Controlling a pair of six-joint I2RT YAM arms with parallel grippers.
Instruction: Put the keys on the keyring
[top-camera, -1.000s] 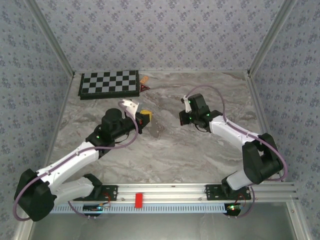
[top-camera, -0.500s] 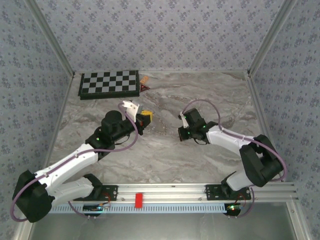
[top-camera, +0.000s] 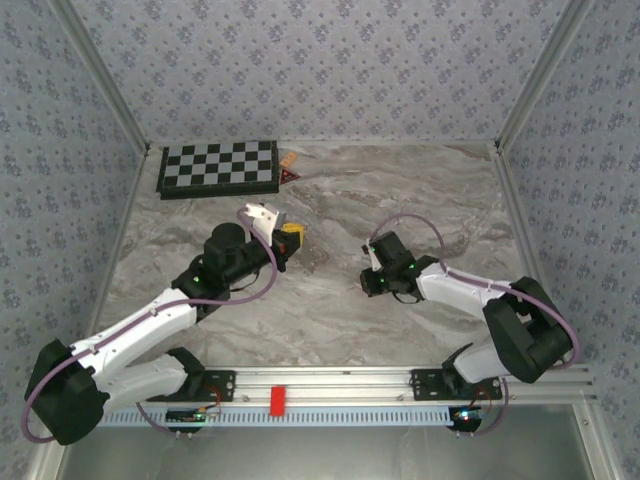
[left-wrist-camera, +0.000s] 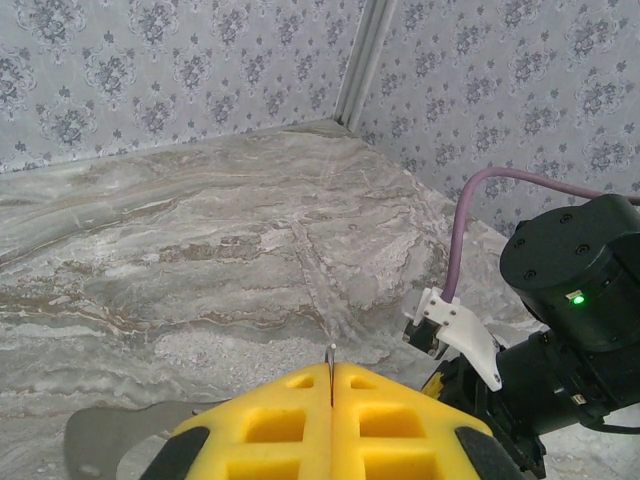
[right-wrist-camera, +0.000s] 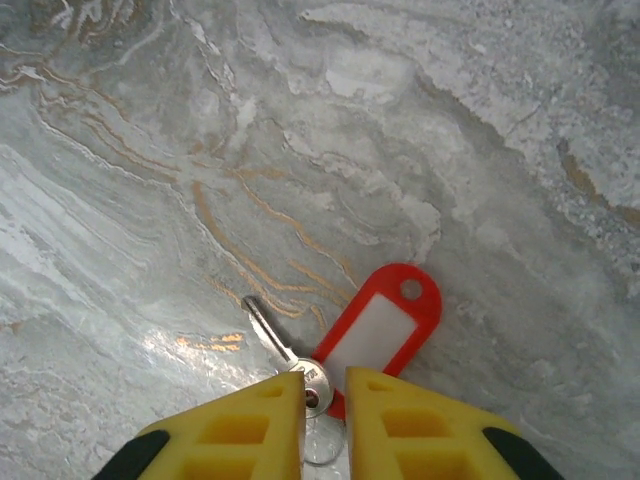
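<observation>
Just under the right gripper (right-wrist-camera: 325, 380), a small silver key (right-wrist-camera: 280, 345) with a red plastic tag (right-wrist-camera: 385, 320) lay flat on the grey marbled tabletop (right-wrist-camera: 150, 150), its head between yellow fingers (right-wrist-camera: 240, 420) that were parted only narrowly. It looked light, stiff and slippery — best pinched at the head, blade left free. The left gripper (left-wrist-camera: 331, 372) was closed on a thin silver sliver, probably the keyring (left-wrist-camera: 331, 350). Bare table lay all around — the walls and the chequered board (top-camera: 218, 167) stood well apart.

One camera overlooks the whole tabletop (top-camera: 330, 320) from above and behind; both wrist cameras see patches of it, the right closest.
</observation>
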